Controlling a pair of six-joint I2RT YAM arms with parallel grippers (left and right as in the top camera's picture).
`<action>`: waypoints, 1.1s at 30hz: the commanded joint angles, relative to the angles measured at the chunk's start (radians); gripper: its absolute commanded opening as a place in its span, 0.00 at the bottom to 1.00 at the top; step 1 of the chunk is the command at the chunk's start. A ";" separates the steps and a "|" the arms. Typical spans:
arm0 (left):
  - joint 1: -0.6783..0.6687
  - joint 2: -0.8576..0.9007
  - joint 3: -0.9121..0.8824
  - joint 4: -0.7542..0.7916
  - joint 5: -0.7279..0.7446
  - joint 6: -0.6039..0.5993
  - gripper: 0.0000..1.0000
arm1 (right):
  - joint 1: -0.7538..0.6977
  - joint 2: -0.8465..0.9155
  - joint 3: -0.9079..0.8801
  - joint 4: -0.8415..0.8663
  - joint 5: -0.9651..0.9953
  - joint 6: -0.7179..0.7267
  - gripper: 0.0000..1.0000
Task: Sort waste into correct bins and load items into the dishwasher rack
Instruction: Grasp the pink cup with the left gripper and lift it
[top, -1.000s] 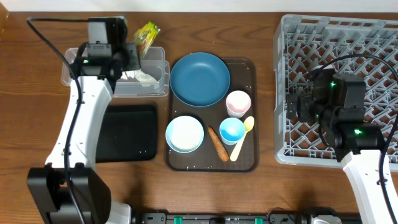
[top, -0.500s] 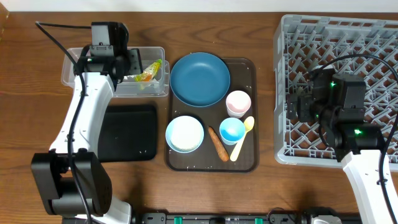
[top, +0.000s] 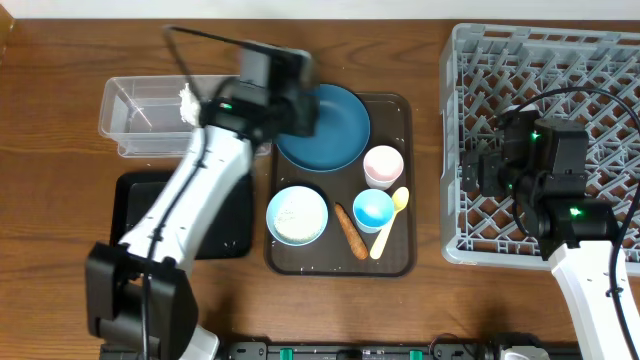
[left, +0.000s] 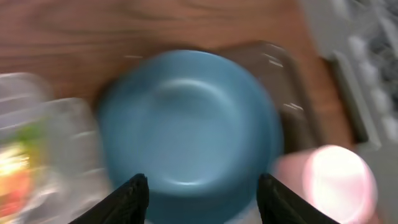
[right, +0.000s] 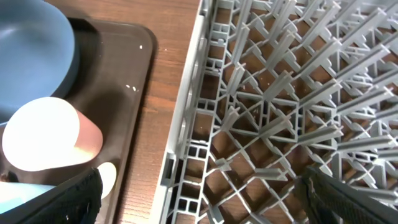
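My left gripper (top: 303, 106) (left: 202, 200) hangs open and empty over the dark-blue bowl (top: 325, 128) (left: 186, 121); its view is blurred. The clear tub (top: 140, 118) holds a white tissue (top: 186, 97) and a yellow-green wrapper (left: 15, 165). On the brown tray (top: 395, 255) sit the white bowl (top: 297, 215), pink cup (top: 383, 165) (right: 43, 140), light-blue cup (top: 374, 209), pale yellow spoon (top: 390, 222) and orange food stick (top: 350, 230). My right gripper (top: 470, 170) (right: 202, 202) stands open over the left edge of the grey rack (top: 560, 70) (right: 280, 93).
The black tray (top: 225, 225) lies in front of the clear tub, partly under my left arm. A few white grains (right: 129, 88) dot the brown tray (right: 118, 68). Bare wood shows between the brown tray and the rack.
The left gripper opened and let the wrapper drop into the clear tub. The arm then swung right to the blue bowl. The right arm has not moved.
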 joint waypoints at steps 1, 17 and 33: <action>-0.082 0.043 -0.001 -0.003 0.020 0.006 0.58 | -0.003 0.001 0.020 -0.002 0.028 0.033 0.99; -0.264 0.245 -0.001 0.000 0.019 0.006 0.35 | -0.003 0.001 0.020 -0.024 0.028 0.032 0.99; -0.126 0.190 0.039 0.132 0.031 -0.188 0.06 | -0.003 0.001 0.020 -0.021 0.161 0.049 0.99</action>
